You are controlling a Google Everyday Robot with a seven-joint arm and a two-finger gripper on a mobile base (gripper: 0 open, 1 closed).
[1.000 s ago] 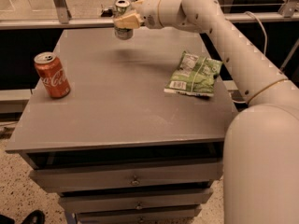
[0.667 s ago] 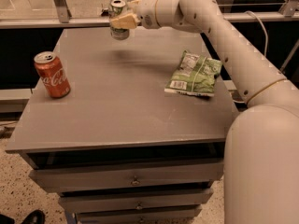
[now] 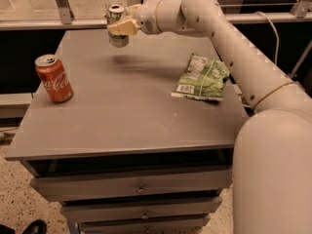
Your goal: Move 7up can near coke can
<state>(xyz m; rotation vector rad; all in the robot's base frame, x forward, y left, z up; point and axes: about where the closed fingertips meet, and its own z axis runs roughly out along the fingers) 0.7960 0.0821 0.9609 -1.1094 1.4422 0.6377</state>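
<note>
So here's what I've got on my feed: the tool [image 3: 120,28] is up over the far end of the bench [image 3: 122,116], a bit left of the middle, and it's pinching the 7up can [image 3: 118,40] around its midsection. The can sits upright in the grip, silver top showing above the fingers and its base poking out below. It's off the surface, with a soft shadow lying on the bench just under it and a little to the right

The arm [image 3: 219,33] comes in from my right side, sweeping across the back of the bench to get there

The coke can [image 3: 53,78] stands upright near the left edge, closer to the front than the 7up can and well apart from it, with bare grey top between the two

Over on the right half there's a green snack bag [image 3: 202,77] lying flat, near the right edge, not touching either can

Below the top I can see a stack of drawers [image 3: 139,189] with small knobs, and the tip of a dark shoe [image 3: 29,226] on the floor at the bottom left corner
</note>
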